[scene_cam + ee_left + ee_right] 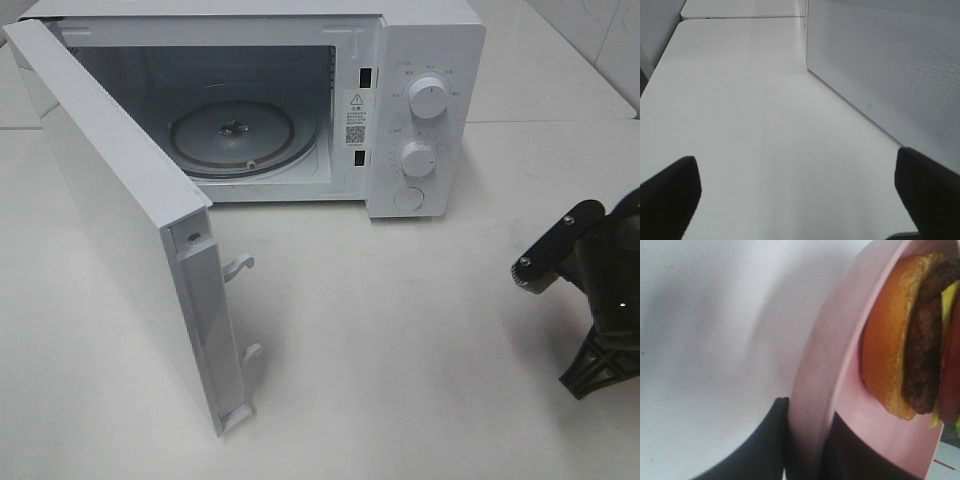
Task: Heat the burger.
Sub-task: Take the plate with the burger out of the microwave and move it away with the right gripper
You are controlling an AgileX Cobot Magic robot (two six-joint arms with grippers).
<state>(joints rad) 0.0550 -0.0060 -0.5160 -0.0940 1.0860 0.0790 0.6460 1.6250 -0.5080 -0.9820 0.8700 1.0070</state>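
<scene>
My right end effector (807, 440) is clenched on the rim of the round pink plate (840, 365): one dark finger lies under the rim and the other on its upper face. The round burger with a golden-brown bun and dark patty (910, 335) sits on that plate, near the gripped edge. In the high view only the black right arm (595, 290) shows at the right edge of the white bench (400, 350); plate and burger are out of that frame, so I cannot tell their height above the bench.

My left end effector (795, 200) is released, its dark fingers (670, 192) spread wide over bare bench beside the perforated face of the white microwave door (120, 220).

Step in hand, as I judge it: carry the plate to the white microwave oven (400, 100) and set it on the glass turntable (240, 135).

Procedure:
1. Keep the plate level; it is held at one edge only, so the burger's weight may tip it and slide the burger off
2. Move slowly and avoid sudden turns of the wrist
3. Approach the cavity from the front right; the door stands open on the left with its latch hooks (240, 268) projecting
4. Clear the cavity sill before lowering
5. Centre the plate on the turntable, then let go and back straight out
</scene>
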